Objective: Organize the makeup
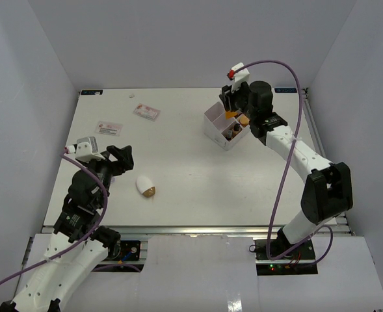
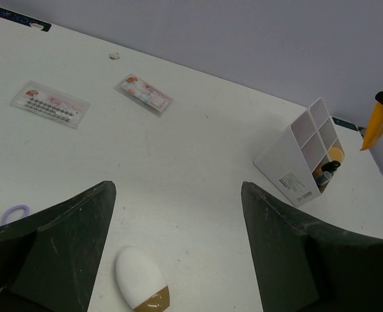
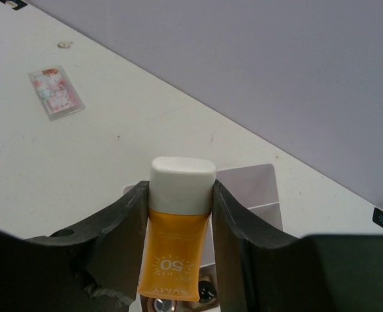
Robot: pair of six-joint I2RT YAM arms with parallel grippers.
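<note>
The right end effector [image 3: 180,195] is clamped on the orange tube [image 3: 174,253], one finger pressed to each side just below its white cap [image 3: 183,184]. In the top view this end effector [image 1: 232,107] holds the tube [image 1: 229,114] over the far side of the white six-compartment box [image 1: 216,127]. The left wrist view shows the tube [image 2: 376,127] in the air, apart from the box [image 2: 283,170].

One compartment of the box holds a tan piece [image 1: 245,120]. The compartment next to it holds a dark-capped bottle [image 2: 325,171].

The left end effector [image 1: 116,159] is well to the left of the box and nearer the arm bases, with its fingers [image 2: 80,227] spread wide and holding nothing. An egg-shaped sponge [image 1: 145,186], white with a tan end, lies on the bench [image 1: 178,153] just beside it, well apart from the box.

Two flat packets [image 1: 146,112] [image 1: 108,128] lie left of the box, toward the far edge.
</note>
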